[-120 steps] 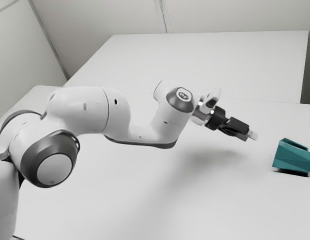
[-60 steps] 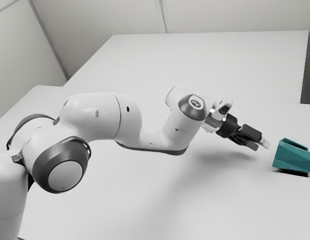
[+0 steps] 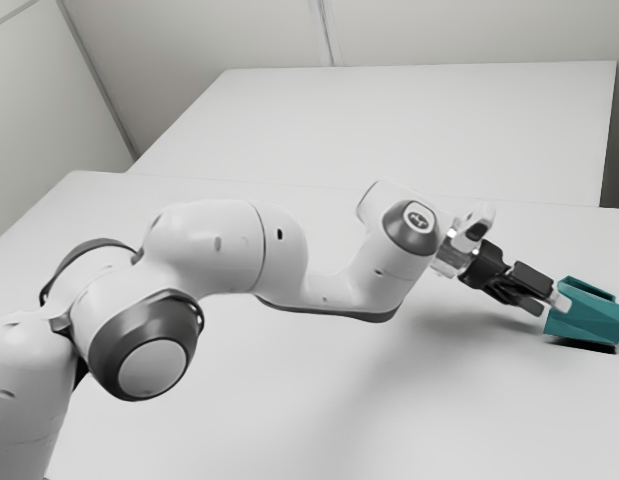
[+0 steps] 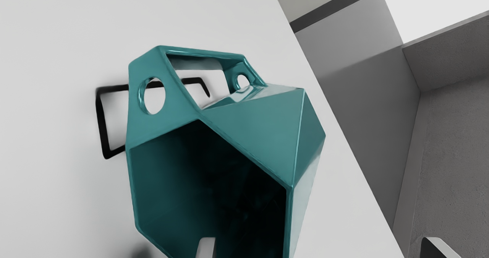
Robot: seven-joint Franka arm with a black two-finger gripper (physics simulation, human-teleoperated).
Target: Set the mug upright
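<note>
The black gripper [image 3: 549,304] points down and toward the exterior view's right, its tips by the near end of the teal mug [image 3: 587,318]. On its side on the table, the faceted mug [image 4: 252,124] turns its dark, hollow mouth toward my hand. Its angular handle, with round holes, stands on the upper side. In the wrist view the gripper [image 4: 321,247] is open, its fingers wide apart. One fingertip [image 4: 206,247] overlaps the mouth; the other is out past the mug's outer wall. Whether either touches the mug I cannot tell.
The white table [image 3: 289,400] carries the mug near the exterior view's right side. Its edge runs close past the mug in the wrist view, with a grey wall and floor beyond. Another white table [image 3: 409,120] stands behind.
My hand has moved toward the exterior view's right and lower, from a gap away up to the mug. The mug has stayed where it was.
</note>
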